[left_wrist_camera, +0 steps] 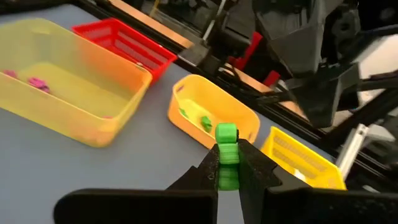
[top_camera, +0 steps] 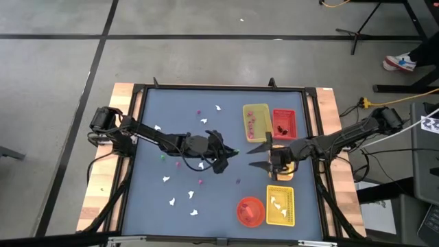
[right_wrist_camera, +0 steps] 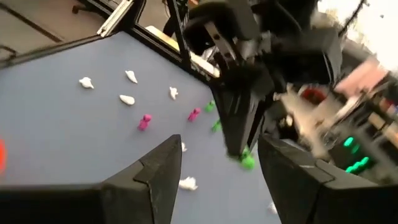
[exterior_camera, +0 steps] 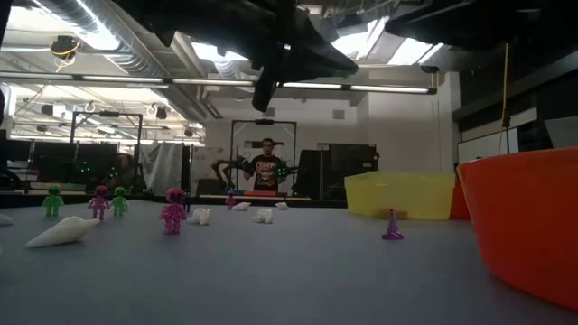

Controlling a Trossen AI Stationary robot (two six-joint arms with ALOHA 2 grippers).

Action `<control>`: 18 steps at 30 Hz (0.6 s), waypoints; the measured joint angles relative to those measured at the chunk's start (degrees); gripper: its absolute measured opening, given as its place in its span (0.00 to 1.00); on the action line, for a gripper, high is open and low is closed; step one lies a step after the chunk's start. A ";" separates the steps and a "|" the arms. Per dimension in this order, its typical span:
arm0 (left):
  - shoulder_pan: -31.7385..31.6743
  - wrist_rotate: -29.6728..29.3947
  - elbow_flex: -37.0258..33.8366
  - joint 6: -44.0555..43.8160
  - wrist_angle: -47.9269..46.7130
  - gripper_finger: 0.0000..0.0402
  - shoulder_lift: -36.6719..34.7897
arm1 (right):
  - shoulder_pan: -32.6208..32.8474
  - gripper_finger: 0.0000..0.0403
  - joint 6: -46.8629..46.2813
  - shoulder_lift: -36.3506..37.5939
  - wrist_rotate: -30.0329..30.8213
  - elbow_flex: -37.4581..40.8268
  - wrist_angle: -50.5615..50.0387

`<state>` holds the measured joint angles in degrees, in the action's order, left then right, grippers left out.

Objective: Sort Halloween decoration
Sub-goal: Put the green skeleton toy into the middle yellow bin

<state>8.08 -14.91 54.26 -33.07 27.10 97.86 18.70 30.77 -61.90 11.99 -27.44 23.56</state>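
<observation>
A small green figure (left_wrist_camera: 227, 144) sits in my shut left gripper (left_wrist_camera: 228, 163), which hangs above the table's middle (top_camera: 233, 152). The right wrist view shows it at the fingertips (right_wrist_camera: 247, 162). My right gripper (top_camera: 255, 156) stands open just right of it, facing it, with nothing between its fingers (right_wrist_camera: 221, 143). Other Halloween decoration lies scattered on the blue table: white ghosts (top_camera: 167, 180), pink figures (exterior_camera: 172, 209), green figures (exterior_camera: 52, 200) and a purple cone (exterior_camera: 392, 226). My left gripper pinches the green figure's lower body (left_wrist_camera: 228, 171) between its two fingers; the head (left_wrist_camera: 227, 132) sticks out past the fingertips. The fingers come from the table's left, slanting a little downward. The figure is lifted clear of the table.
At the right stand a yellow tray (top_camera: 255, 120) with pink bits, a red tray (top_camera: 283, 122), an orange tray (top_camera: 287, 173) under my right arm, another yellow tray (top_camera: 280, 206) and a red-orange bowl (top_camera: 250, 210). A person stands in the room beyond the table (exterior_camera: 267, 167).
</observation>
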 joint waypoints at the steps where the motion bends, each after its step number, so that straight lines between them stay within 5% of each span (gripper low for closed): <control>1: 0.00 0.66 0.00 -0.50 0.01 0.04 0.00 | 0.00 0.52 1.92 -0.91 0.00 0.00 1.02; 18: 0.00 5.64 0.00 -1.27 1.10 0.04 0.00 | 0.02 0.52 15.74 -12.69 2.60 -0.07 14.50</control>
<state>8.08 -9.28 54.26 -34.35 28.20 97.86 18.72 46.51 -74.59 14.59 -27.51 38.06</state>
